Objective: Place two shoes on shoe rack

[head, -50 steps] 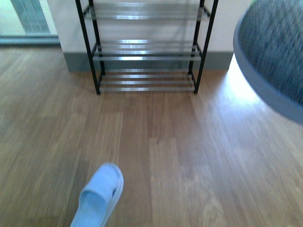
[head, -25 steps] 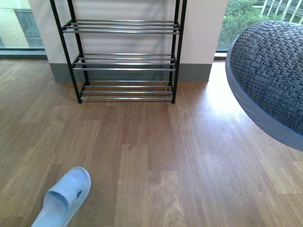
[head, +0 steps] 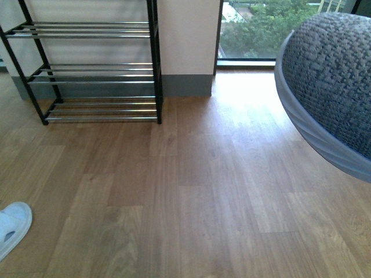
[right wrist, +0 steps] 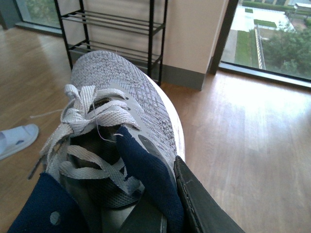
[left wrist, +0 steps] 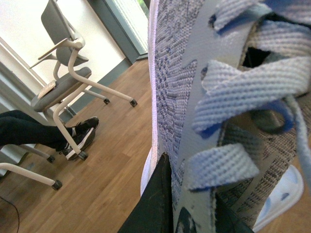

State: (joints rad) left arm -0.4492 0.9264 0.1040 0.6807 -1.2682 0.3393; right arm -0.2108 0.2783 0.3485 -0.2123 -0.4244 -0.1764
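The right arm's sneaker (right wrist: 121, 97) is hanging in the right gripper (right wrist: 167, 199). Its dark fingers (right wrist: 204, 208) are clamping the shoe's side wall beside the navy collar, one outside against the white sole and the other apparently inside the opening. The sneaker's long axis is running straight out from the gripper, toe leading. The toe is pointing toward the shoe rack (right wrist: 151, 34), at its right-hand posts.

The rack is standing well beyond the toe, ahead of the gripper and off to its left, against the wall. In the front view it (head: 155, 63) is sitting far left with its left side cut off, while a grey knit toe, apparently this same sneaker, is filling the right edge. I judge that the coming move is turning on a leftward swing and then a forward reach. The toe-first axis is already pointing toward the shelf bars.

The left arm's sneaker (left wrist: 194, 97) is crowding the left wrist view with laces and knit. A dark finger (left wrist: 155, 208) is pressing its sole side, and the left gripper (left wrist: 192, 218) appears to be clamping the eyelet strip. Its toe is out of frame. Only a chair (left wrist: 63, 73) and a seated person's legs (left wrist: 29, 128) are showing there, so I cannot tell its heading toward the rack. By side alone, the left arm is probably the nearer one.

A pale blue slipper (head: 11, 226) is lying on the floor, left of the right gripper and short of the rack.
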